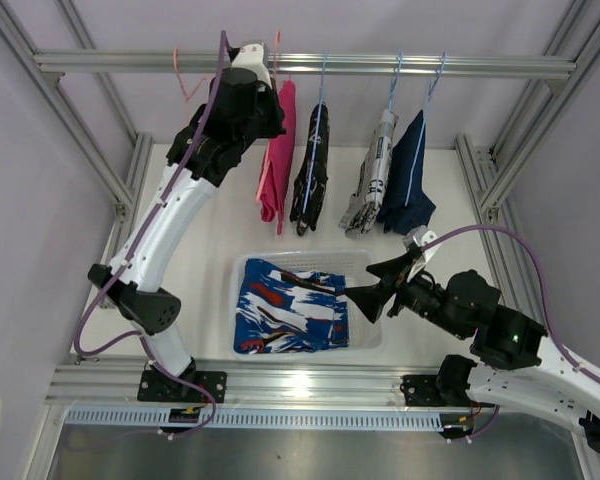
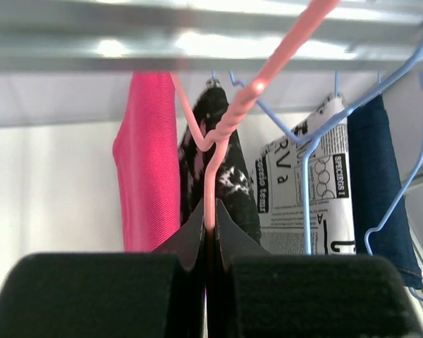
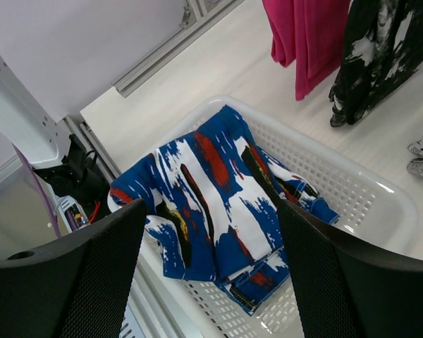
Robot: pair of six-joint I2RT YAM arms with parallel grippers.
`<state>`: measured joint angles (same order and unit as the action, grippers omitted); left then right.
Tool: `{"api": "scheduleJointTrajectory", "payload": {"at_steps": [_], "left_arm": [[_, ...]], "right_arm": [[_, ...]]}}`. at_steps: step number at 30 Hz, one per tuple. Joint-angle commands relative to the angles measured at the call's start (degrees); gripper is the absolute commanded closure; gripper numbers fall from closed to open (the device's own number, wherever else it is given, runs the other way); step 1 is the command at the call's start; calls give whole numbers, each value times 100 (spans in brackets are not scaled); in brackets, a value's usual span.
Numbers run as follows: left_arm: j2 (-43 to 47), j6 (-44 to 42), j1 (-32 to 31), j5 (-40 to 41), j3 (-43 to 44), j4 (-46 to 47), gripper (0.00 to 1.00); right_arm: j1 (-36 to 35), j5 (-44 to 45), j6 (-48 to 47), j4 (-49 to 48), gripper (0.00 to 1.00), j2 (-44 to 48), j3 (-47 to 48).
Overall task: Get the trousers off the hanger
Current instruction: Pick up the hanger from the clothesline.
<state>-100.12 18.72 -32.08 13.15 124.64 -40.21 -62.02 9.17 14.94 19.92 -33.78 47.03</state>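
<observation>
White tabletop (image 1: 230, 235) inside an aluminium frame, rail (image 1: 480, 66) across the top of the overhead view. Left gripper (image 2: 210, 225), up at the rail, has its jaws clamped on the pink hanger (image 2: 234, 116) wire just under the twisted neck, likely to slide it along the rail with the pink trousers (image 1: 280, 150) still on it. Right gripper (image 1: 365, 288), jaws wide apart and empty, hovers over the white basket (image 1: 365, 330) at lower centre. Blue red-white trousers (image 1: 288, 305) lie crumpled inside it. On the rail, hanging limp and folded, are the black-white trousers (image 1: 310, 175), newsprint trousers (image 1: 373, 180) and denim trousers (image 1: 408, 180), on blue hangers (image 1: 396, 75).
</observation>
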Motion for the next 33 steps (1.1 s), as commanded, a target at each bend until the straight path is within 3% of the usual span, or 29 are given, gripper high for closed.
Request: {"api": "scheduleJointTrajectory", "payload": {"at_steps": [1,11,19,26,33], "left_arm": [[695,-439,17,320,676,717,100],[1748,-738,8,724,17,277,99],[2540,-1318,-466,2594,-852,108,100],[3691,-1310,-545,3193,-3232,829,100],[4281,-1265,-546,3440,-4630,1278,99]], "right_arm": [[23,129,18,3,20,-102,52],[23,199,132,196,20,-832,324],[6,129,220,276,21,-1385,790],[-187,498,35,-84,22,-2324,1388],[-662,814,106,-875,23,-3529,1563]]}}
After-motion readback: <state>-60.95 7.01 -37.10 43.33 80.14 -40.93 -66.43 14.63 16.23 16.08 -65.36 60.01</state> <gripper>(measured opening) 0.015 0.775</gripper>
